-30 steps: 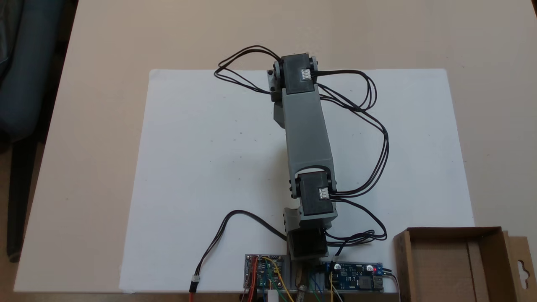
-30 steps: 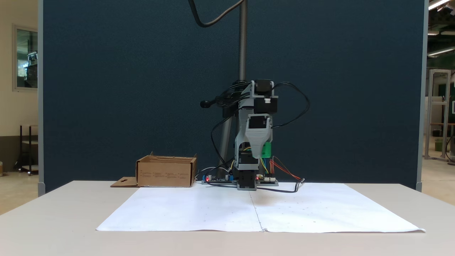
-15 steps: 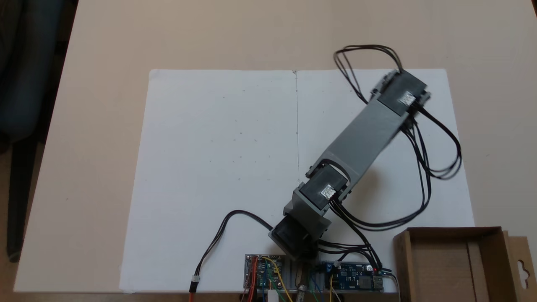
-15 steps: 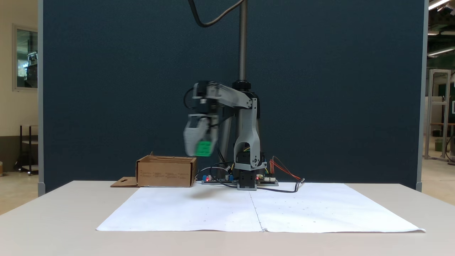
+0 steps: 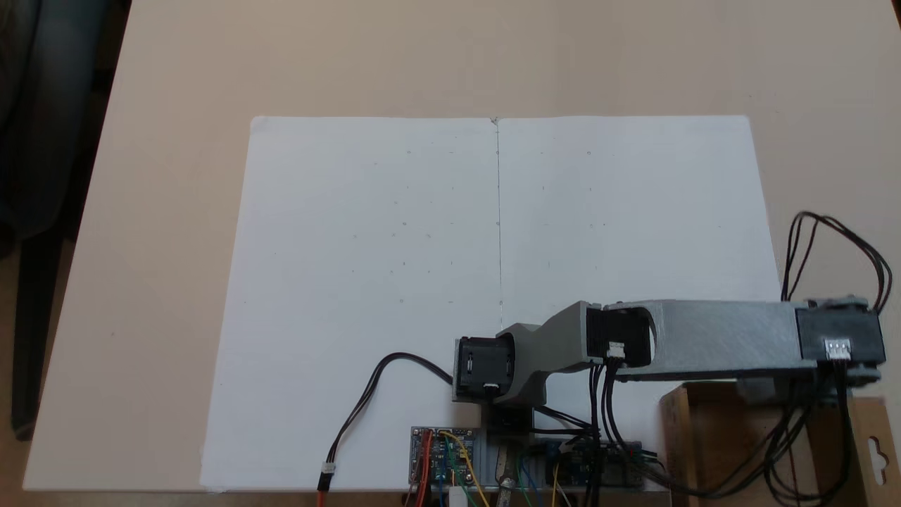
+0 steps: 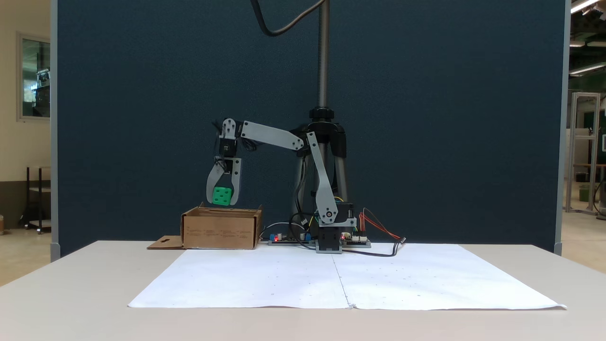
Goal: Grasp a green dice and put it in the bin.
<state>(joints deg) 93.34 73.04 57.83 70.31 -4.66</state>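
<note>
- Fixed view from the front: my hand (image 6: 221,201) grips the green dice (image 6: 222,196) between both fingers, directly above the bin (image 6: 220,230).
- I judge a straight drop lands it inside.

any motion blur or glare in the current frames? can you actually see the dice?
Front fixed view: sharp, no motion blur; the hand and green dice read crisply above the bin, pips visible; even lighting, bright ceiling strips at the top right edge. Top-down fixed view: soft overall, white paper slightly washed out, no hard glare; the arm lies over the bin.
</note>
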